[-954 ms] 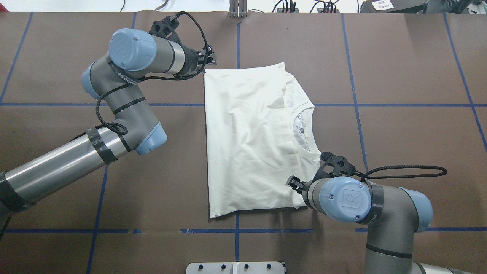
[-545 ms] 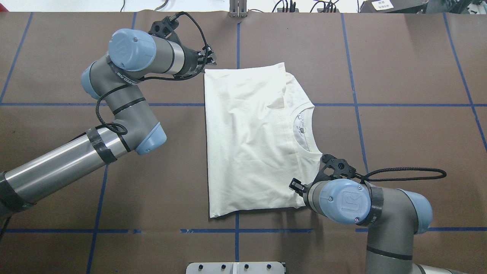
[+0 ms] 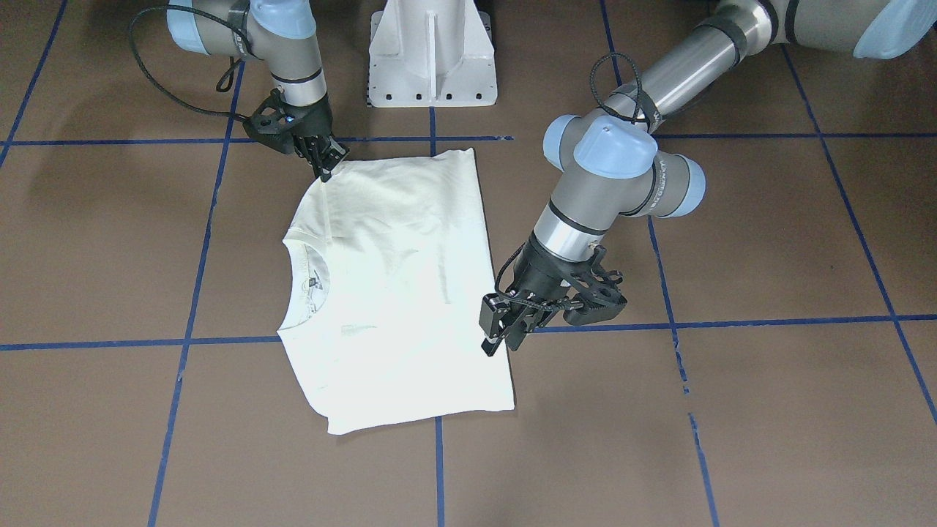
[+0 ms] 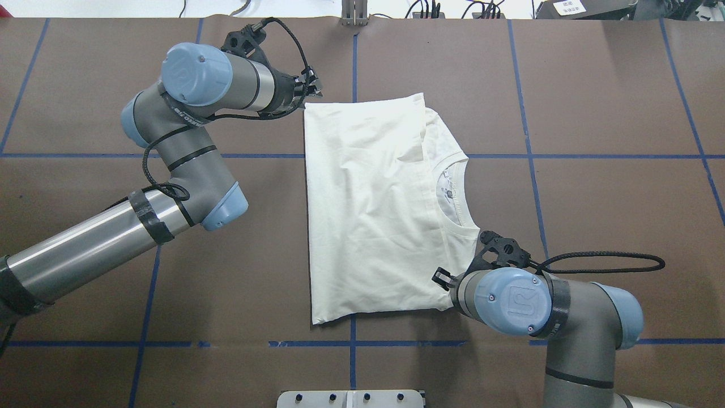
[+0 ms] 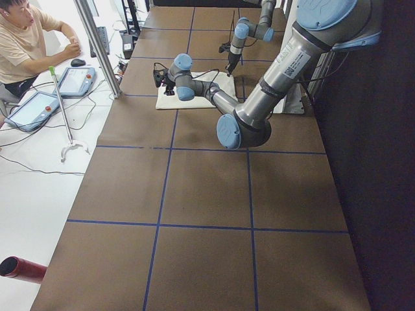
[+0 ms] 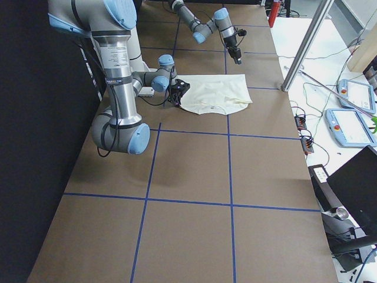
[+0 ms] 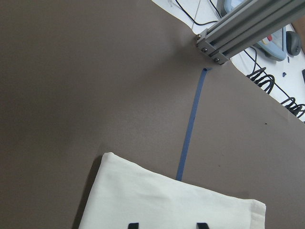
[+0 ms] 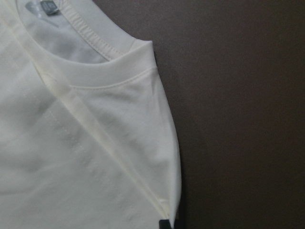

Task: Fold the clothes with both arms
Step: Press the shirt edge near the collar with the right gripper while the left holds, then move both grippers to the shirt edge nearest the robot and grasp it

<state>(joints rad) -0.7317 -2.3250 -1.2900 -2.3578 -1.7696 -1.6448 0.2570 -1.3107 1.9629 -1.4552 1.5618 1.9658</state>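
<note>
Clock bearings taken from the overhead view, 12 pointing away from the robot.

Found shirt (image 4: 368, 215) lying flat at mid-worktop, folded into a rough rectangle running 12 to 6, cream, lightly creased. Noted ribbed neck (image 4: 453, 192) opening toward 3 o'clock, with a grey label (image 8: 47, 7) inside. Noted a folded-over layer across the 9 o'clock half, ending in a slanted edge just short of the neck.

Found left tool (image 3: 500, 342) at the shirt's 11 o'clock corner, angled down over the cloth. Saw both fingertips (image 7: 134, 224) in the wrist view, about half open, with the shirt corner beneath and between them. Cannot tell whether touching the cloth.

Found right tool (image 3: 323, 172) at the shirt's 4 o'clock corner, on the shoulder just past the neck. Saw it drawn narrow in the front view, tip on the cloth. Saw only one dark fingertip (image 8: 166, 223) in the wrist view, sitting right on the folded edge. Judged it pinched onto the shirt.

Noted brown worktop (image 4: 595, 85) ruled into squares by blue tape (image 4: 527, 85). Noted white pedestal (image 3: 432, 51) near the shirt at 6 o'clock. Noted aluminium post (image 7: 248, 24) at 12 o'clock, past the worktop edge. Noted a seated person (image 5: 26, 39) off the 12 o'clock side, beside two handheld panels (image 5: 71, 81).
</note>
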